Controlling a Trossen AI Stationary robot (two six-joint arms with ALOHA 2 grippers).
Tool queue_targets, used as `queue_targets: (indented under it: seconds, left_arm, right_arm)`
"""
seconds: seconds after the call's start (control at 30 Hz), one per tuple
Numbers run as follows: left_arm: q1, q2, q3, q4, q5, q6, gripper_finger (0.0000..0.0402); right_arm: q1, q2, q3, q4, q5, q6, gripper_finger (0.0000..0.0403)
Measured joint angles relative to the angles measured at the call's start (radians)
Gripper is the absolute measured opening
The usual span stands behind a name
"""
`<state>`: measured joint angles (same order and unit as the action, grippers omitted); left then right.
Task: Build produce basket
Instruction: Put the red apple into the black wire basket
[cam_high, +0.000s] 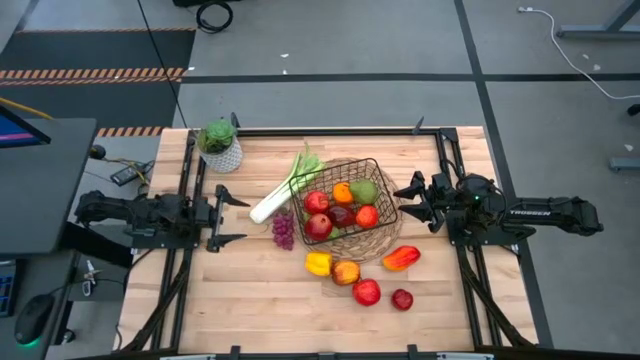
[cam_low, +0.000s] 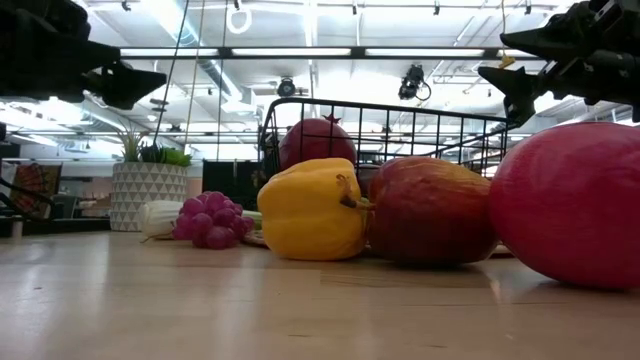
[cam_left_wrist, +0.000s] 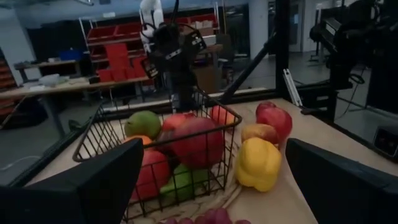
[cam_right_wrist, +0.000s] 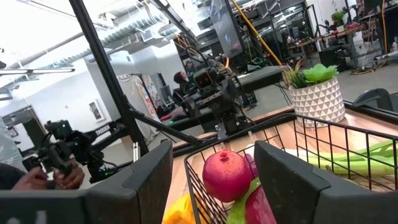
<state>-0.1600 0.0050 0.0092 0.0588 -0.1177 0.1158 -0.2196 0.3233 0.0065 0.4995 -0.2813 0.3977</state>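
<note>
Wooden table (cam_high: 250, 300), 1 basket (cam_high: 385, 232), 5 fruits (cam_high: 366, 292) outside, left gripper (cam_high: 228, 219) jaws apart, right gripper (cam_high: 412, 203) jaws apart.

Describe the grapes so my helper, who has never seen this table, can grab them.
Find the wire basket mid-table. Off its left side a leek lies on the wood, and beside the leek's white end sit the grapes, the only purple, knobbly cluster there.
</note>
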Motion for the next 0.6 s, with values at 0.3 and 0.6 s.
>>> queue_targets:
  seconds: [0.3, 0.6]
  left_arm:
    - [0.0, 0.007, 0.001, -0.016, -0.007, 0.001, 0.04]
    - [0.0, 0.008, 0.0, -0.007, -0.009, 0.242, 0.04]
  right_arm:
    - [0.0, 0.0, 0.0, 0.0, 0.0, 0.0, 0.0231]
    - [0.0, 0.0, 0.0, 0.0, 0.0, 0.0, 0.0231]
